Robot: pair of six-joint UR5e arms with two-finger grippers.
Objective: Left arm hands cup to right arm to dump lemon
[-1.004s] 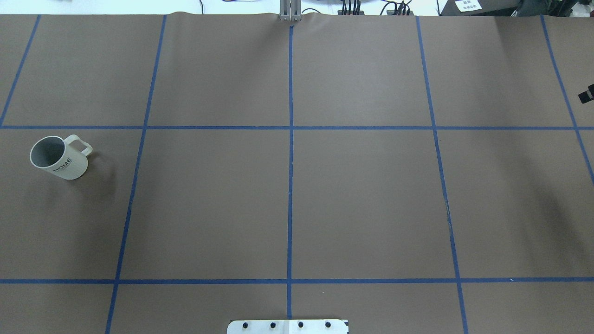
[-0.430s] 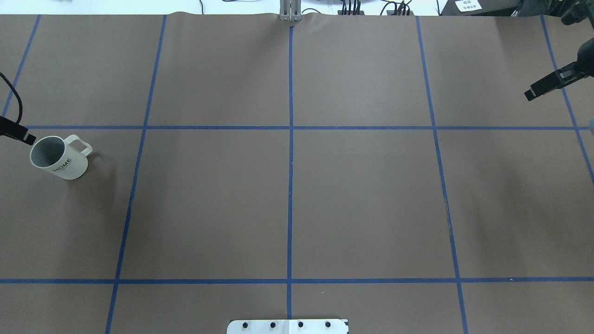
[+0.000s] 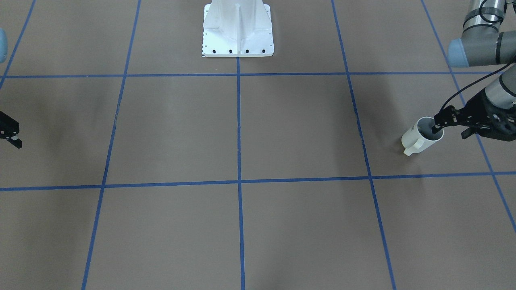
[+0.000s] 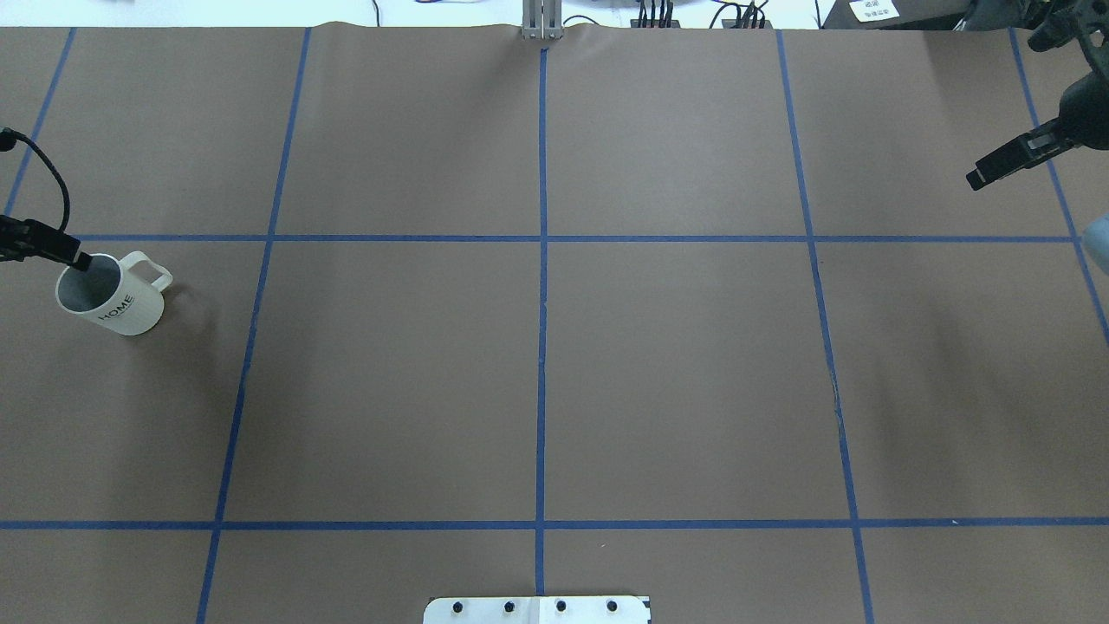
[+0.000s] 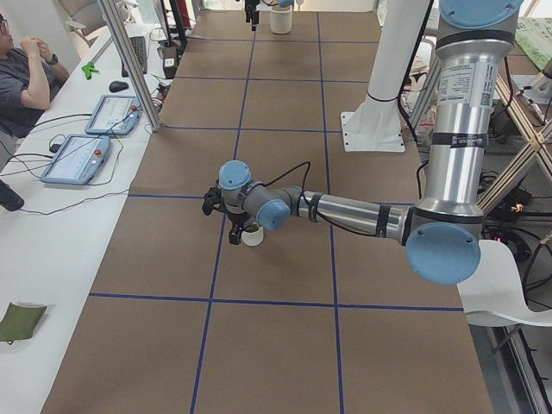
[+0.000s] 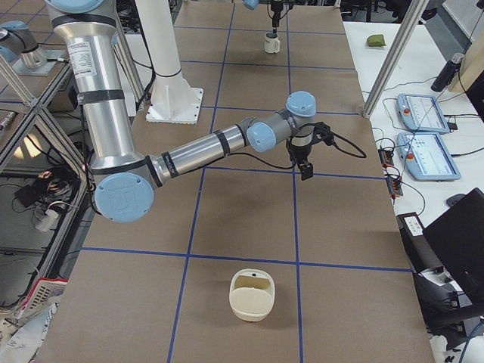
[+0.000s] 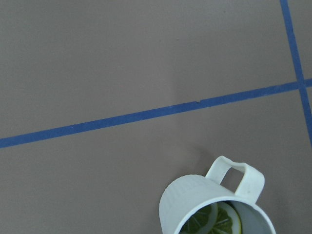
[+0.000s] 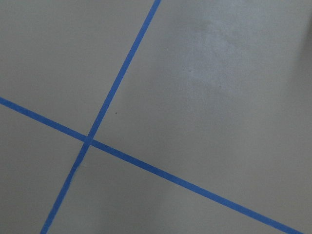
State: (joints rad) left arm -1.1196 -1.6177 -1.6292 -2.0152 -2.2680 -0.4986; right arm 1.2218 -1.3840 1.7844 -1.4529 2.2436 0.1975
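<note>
The white cup (image 4: 111, 295) with black "HOME" lettering stands upright at the table's left end, its handle toward the centre. It also shows as the cup (image 3: 419, 137) in the front-facing view. In the left wrist view the lemon (image 7: 220, 222), a yellow-green slice, lies inside the cup (image 7: 195, 200). My left gripper (image 3: 449, 132) is open at the rim, with one fingertip (image 4: 80, 259) dipping over the mouth and the other outside the wall. My right gripper (image 4: 977, 179) hangs open at the far right end, holding nothing.
The white robot base plate (image 3: 238, 36) sits at mid-table on the robot's side. A cream container (image 6: 252, 295) stands at the table's right end. A side bench carries tablets (image 5: 78, 159) and cables, and a person sits there.
My left gripper came in from the left edge and reached the cup's rim. My right gripper moved further in from the right edge. The cup has not moved.
</note>
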